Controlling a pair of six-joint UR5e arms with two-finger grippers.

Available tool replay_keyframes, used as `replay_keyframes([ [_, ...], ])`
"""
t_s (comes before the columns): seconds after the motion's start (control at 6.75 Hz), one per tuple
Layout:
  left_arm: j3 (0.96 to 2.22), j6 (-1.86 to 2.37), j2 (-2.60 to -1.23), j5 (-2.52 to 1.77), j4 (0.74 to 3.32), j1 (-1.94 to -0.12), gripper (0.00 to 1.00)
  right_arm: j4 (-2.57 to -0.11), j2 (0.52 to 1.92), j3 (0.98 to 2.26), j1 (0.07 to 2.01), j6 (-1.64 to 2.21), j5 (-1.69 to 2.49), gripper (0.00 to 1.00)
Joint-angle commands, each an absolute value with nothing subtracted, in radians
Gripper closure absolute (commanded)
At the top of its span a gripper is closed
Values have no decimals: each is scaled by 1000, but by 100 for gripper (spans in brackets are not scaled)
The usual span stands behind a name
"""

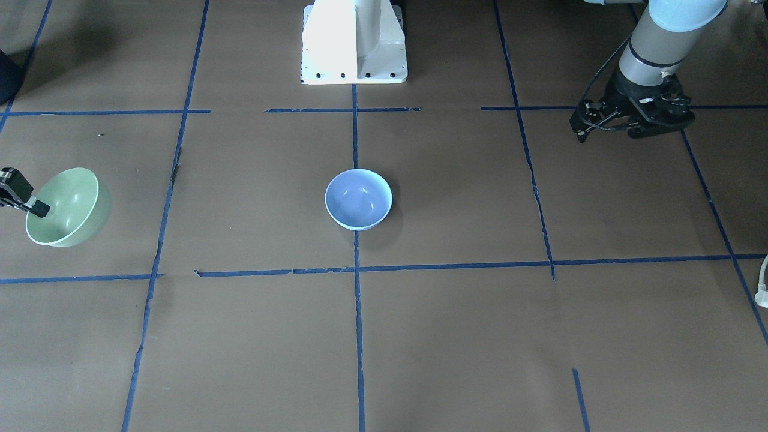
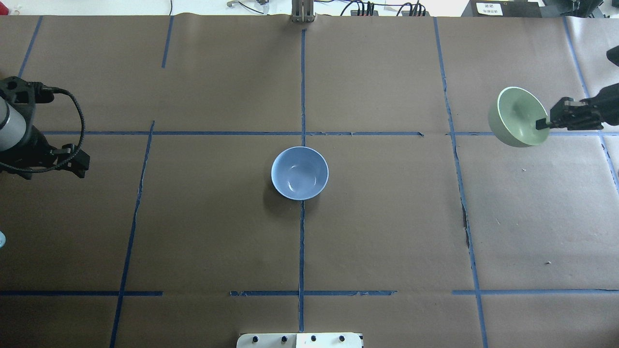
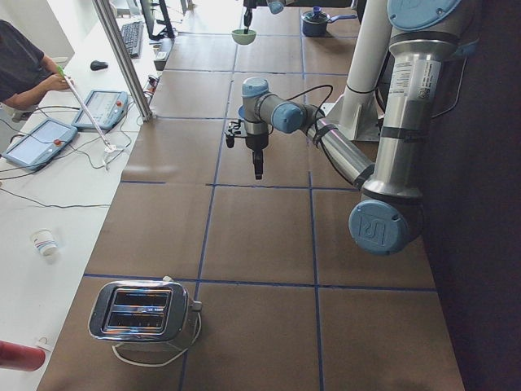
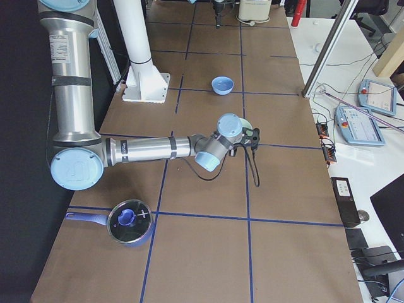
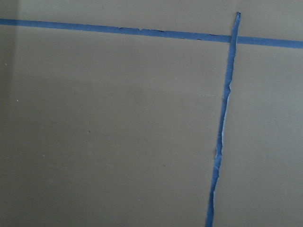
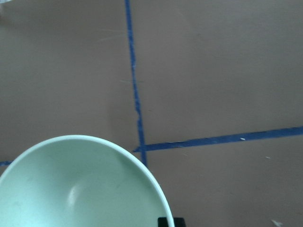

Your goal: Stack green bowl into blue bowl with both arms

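The green bowl (image 2: 517,116) hangs tilted above the table at the far right of the overhead view, its opening turned sideways. My right gripper (image 2: 544,123) is shut on its rim, one finger inside the bowl. In the front-facing view the green bowl (image 1: 69,207) and right gripper (image 1: 36,207) are at the left edge. The right wrist view shows the green bowl's rim (image 6: 80,189) from close up. The blue bowl (image 2: 300,173) stands upright and empty at the table's middle (image 1: 359,199). My left gripper (image 2: 72,162) hovers far off at the left, holding nothing; it is wide open.
The white pedestal (image 1: 354,42) stands behind the blue bowl. A toaster (image 3: 142,309) sits at the table's left end and a lidded saucepan (image 4: 129,221) at its right end. An operator and tablets (image 3: 41,138) are at the side bench. Blue tape lines grid the brown table.
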State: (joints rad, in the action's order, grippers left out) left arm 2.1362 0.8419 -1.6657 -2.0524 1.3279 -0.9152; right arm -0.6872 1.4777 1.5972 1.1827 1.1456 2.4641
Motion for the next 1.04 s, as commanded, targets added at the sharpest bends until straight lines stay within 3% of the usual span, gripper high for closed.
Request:
replay_keyframes([
  [0.0, 2099, 593, -1635, -2068, 1322, -1058, 0, -686, 1274, 1598, 1065, 1360, 2416, 100],
  [0.59, 1788, 74, -1635, -2189, 1406, -1310, 0, -686, 1105, 1612, 742, 1538, 2087, 99],
  [0.89, 1727, 43, -1628, -2194, 1482, -1344, 0, -686, 1098, 1621, 605, 1545, 1911, 99],
])
